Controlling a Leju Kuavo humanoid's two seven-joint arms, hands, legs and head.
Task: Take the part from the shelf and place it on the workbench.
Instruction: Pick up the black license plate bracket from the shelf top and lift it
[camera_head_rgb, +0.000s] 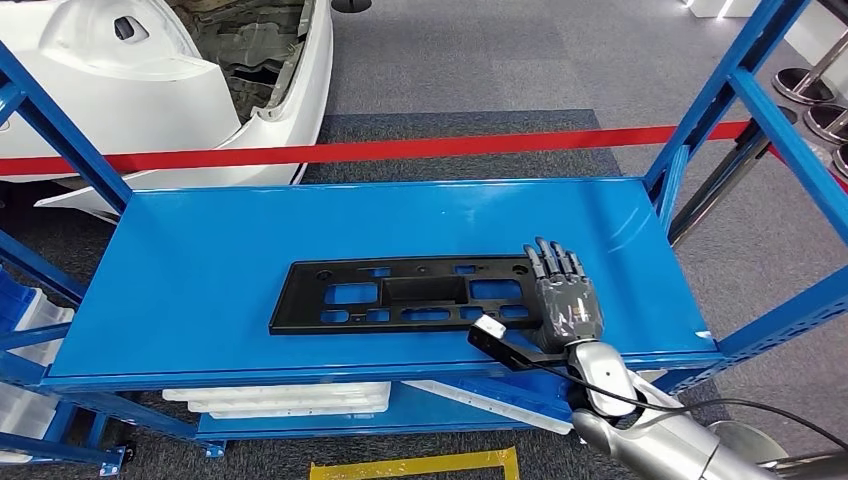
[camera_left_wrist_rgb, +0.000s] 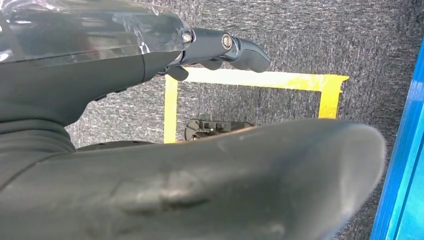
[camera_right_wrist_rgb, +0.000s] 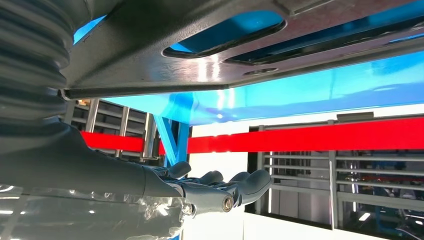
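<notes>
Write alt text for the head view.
The robot's right hand lies flat, fingers extended, over the right end of a black slotted plastic part on a blue shelf. A red barrier tape and white car body stand behind.

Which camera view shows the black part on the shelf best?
The head view: the whole black part lies flat on the blue shelf, the right hand at its end. The right wrist view shows one close edge.

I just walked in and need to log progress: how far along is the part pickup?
Nothing is finished: the black part lies flat on the blue shelf. In hand: the right hand rests over the part's near end, fingers extended, no clear grasp. The left hand hangs over the floor, holding nothing. Left: gripping, lifting, carrying to the workbench.
</notes>
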